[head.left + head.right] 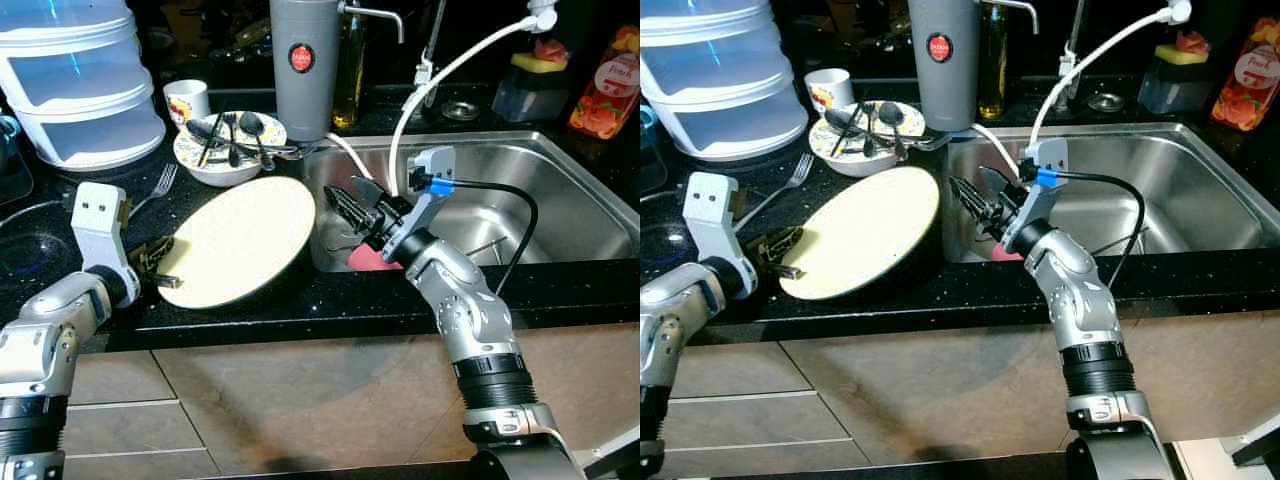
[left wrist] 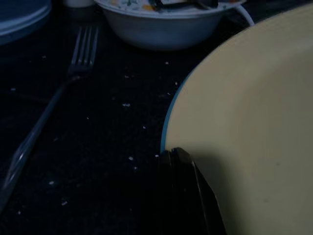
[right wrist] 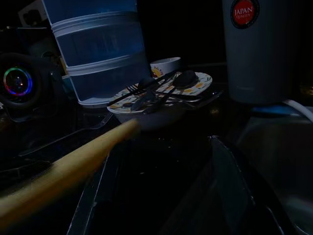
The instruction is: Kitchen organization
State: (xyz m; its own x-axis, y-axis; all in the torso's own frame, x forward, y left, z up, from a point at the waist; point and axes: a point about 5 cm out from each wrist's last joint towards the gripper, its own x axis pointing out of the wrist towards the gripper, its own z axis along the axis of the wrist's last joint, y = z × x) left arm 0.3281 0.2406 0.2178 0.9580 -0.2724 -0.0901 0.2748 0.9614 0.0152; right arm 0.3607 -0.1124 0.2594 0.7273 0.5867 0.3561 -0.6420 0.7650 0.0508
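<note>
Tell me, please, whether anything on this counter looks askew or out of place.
The large yellow plate sits tilted, its edge near the sink raised, with the left gripper at its other rim. A fork lies loose on the counter, apart from the utensils piled in the bowl.

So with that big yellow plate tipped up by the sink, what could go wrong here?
The yellow plate sits tilted, its right edge raised toward the sink. The left gripper touches only its rim, so it might slip and slide off the counter edge. The right gripper, open beside the plate, could knock it, or push it into the bowl of cutlery behind.
</note>
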